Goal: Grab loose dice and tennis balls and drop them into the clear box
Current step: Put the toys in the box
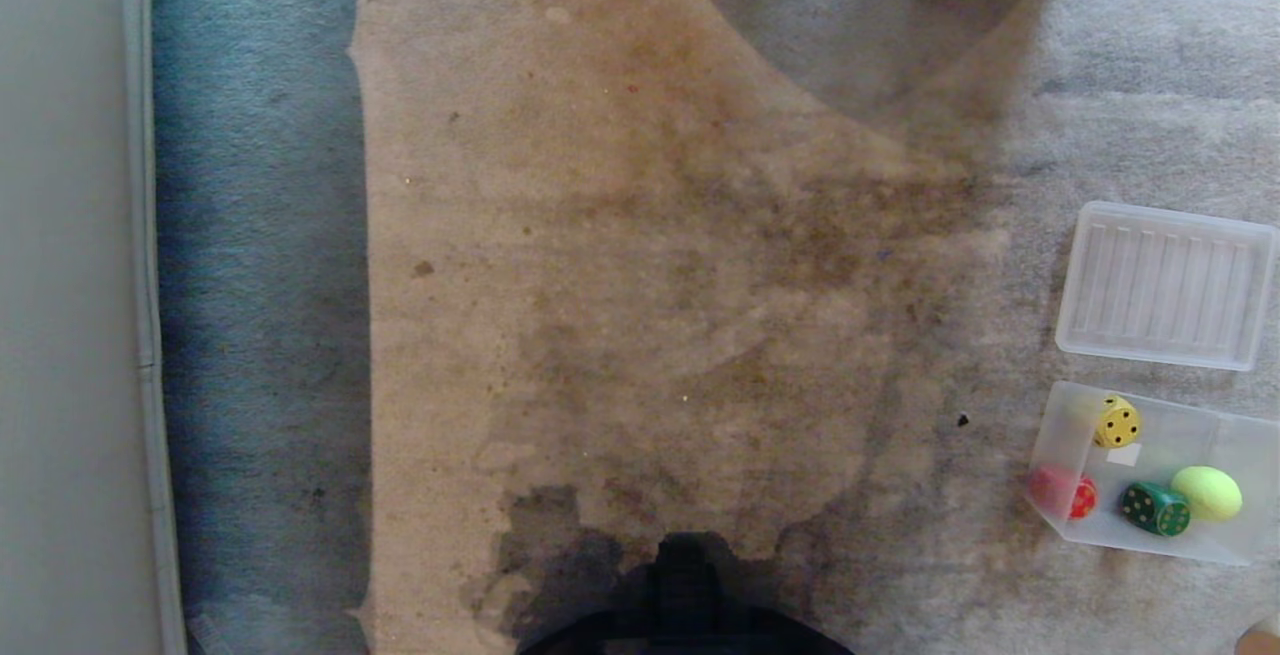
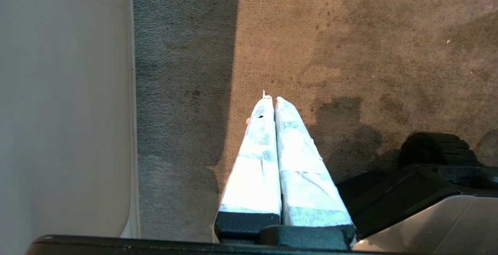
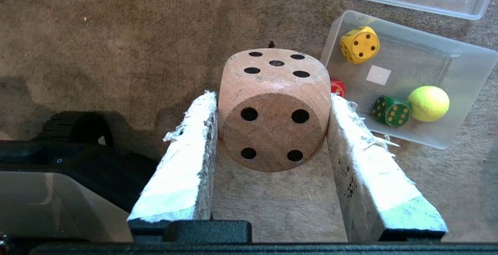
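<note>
My right gripper [image 3: 272,101] is shut on a tan die [image 3: 272,107] with dark pips, held above the carpet beside the clear box [image 3: 459,64]. In the box [image 1: 1170,435] lie a yellow die [image 3: 360,44] [image 1: 1117,422] and a yellow-green tennis ball [image 3: 428,103] [image 1: 1207,493], along with a green die [image 3: 391,111] and a red die [image 3: 337,87]. My left gripper [image 2: 271,98] is shut on nothing and hangs over bare carpet, parked. Neither gripper shows in the head view.
The flat ribbed lid [image 1: 1165,285] lies on the carpet just beyond the box. A pale upholstered edge [image 1: 60,335] runs along the left side. My dark base [image 1: 685,595] shows at the near edge. Stained carpet [image 1: 640,285] fills the middle.
</note>
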Available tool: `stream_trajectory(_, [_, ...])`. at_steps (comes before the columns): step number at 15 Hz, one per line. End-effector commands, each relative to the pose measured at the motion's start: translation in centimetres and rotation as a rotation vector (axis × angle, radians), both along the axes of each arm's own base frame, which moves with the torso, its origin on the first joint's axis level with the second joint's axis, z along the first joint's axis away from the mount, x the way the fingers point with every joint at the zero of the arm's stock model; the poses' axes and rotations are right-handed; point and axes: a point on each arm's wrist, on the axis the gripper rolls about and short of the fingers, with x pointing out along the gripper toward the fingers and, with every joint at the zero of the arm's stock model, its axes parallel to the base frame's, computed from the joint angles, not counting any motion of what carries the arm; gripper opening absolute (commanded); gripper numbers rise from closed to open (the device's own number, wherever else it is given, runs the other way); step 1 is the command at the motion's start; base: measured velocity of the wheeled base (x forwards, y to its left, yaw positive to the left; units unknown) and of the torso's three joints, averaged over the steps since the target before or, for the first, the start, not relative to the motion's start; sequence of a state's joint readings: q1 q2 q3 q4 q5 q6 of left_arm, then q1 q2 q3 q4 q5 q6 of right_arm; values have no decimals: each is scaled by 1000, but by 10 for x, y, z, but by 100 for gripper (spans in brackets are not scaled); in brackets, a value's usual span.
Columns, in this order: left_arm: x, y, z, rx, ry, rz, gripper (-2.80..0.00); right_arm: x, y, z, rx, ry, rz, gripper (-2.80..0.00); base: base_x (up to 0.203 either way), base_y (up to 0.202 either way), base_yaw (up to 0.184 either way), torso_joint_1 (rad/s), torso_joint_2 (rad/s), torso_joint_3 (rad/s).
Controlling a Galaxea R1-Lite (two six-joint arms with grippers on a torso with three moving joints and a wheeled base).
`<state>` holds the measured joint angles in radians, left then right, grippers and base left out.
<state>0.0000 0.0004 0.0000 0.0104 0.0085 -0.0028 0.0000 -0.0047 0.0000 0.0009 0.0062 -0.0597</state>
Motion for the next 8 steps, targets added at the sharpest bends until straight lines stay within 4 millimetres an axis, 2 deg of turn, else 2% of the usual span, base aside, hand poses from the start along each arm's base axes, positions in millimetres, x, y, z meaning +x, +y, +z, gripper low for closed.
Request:
stream_trajectory(1, [0, 0, 0, -2, -2, -1, -280, 0, 0, 0, -3, 5, 1, -280, 0, 0, 0, 0, 0, 0])
stream_trajectory(4, [0, 0, 0, -3, -2, -1, -280, 0, 0, 0, 0, 5, 0, -280, 0, 0, 0, 0, 0, 0])
stream_trajectory(8, [0, 0, 0, -3, -2, -1, -280, 0, 0, 0, 0, 5, 1, -280, 3, 9, -140, 1, 2, 6])
